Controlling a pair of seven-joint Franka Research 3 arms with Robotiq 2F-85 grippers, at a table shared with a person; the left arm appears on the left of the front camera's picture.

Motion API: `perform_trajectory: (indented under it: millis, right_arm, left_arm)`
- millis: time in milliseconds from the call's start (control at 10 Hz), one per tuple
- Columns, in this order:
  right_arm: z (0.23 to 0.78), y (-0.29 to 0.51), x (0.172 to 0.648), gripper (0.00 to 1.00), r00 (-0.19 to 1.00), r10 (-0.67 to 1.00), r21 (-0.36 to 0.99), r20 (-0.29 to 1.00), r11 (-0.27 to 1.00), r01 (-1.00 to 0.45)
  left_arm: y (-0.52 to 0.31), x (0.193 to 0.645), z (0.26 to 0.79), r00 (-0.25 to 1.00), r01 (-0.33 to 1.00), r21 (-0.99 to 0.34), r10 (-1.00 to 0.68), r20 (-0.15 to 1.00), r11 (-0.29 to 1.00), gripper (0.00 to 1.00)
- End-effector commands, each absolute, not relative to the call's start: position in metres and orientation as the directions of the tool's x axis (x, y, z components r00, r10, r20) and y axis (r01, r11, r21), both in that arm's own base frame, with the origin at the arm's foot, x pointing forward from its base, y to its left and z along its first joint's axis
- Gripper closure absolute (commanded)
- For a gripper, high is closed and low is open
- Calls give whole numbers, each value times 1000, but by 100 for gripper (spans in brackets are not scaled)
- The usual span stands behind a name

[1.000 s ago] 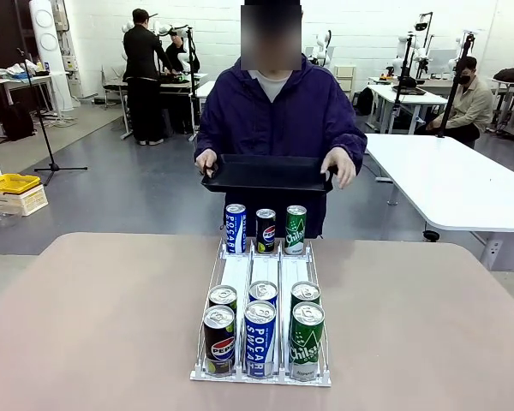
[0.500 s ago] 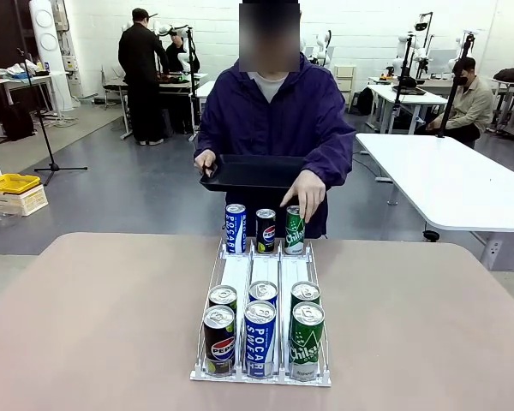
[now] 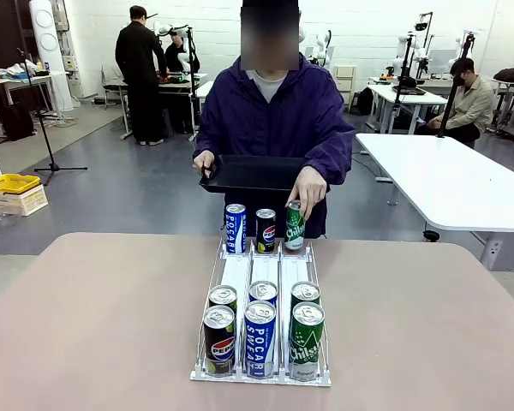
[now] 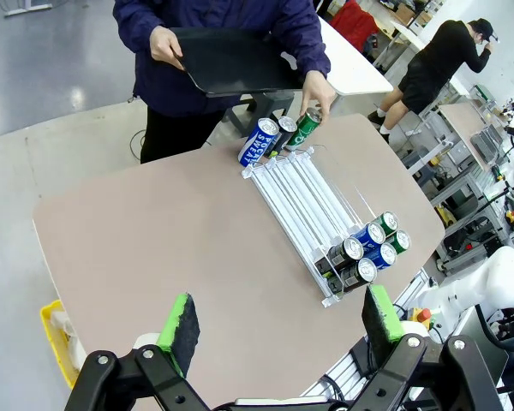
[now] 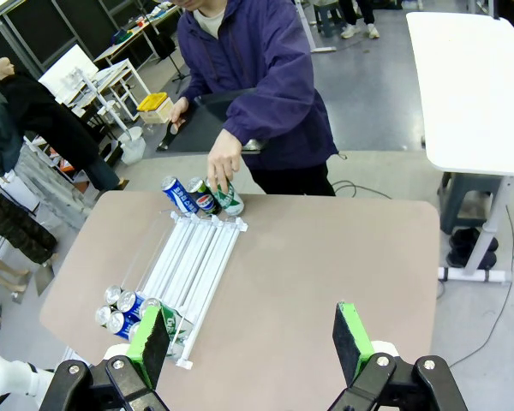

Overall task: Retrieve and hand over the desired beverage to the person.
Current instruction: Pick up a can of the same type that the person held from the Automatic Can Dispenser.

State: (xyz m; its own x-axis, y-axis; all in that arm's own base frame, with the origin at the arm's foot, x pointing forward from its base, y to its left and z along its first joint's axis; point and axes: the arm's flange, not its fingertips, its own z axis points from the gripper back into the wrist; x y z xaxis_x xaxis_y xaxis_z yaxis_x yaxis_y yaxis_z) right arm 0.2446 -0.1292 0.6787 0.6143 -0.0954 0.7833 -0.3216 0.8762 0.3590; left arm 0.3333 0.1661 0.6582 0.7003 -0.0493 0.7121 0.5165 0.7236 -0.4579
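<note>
Standing upright at the far end of the rack (image 3: 264, 270), one per lane: a blue Pocari Sweat can (image 3: 235, 228), a black Pepsi can (image 3: 265, 230) and a green can (image 3: 295, 229), which is in the rack's right lane.

- Green can: gripped at its top by one hand (image 3: 308, 184) of the person (image 3: 274, 111), who stands just beyond the rack's far end.
- Black tray (image 3: 257, 171): held level above and beyond the rack's far end by the person's other hand (image 3: 205, 162).
- Near-end stock: six cans (image 3: 259, 336) in two rows of three, against the rack's near stop.
- Table (image 3: 94, 317): brown top carrying the rack at its middle.
- Left gripper (image 4: 281, 318): raised high over the rack's near side, green-padded fingers spread wide, nothing between them.
- Right gripper (image 5: 253, 334): also raised off the rack's near side, fingers parted wide and holding nothing.
- Green can against the fingers: a full rack-length away, well apart from both pairs, touching neither.
</note>
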Motion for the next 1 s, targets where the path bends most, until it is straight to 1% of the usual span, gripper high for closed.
perform_trajectory:
  millis: [0,900]
  right_arm:
    - [678,-130,248,0,607,-99,365,788,869,-332]
    - [678,-130,248,0,607,-99,365,788,869,-332]
  left_arm:
    - [167,334,659,685,537,-450,-58,726,714,0]
    - [167,334,659,685,537,-450,-58,726,714,0]
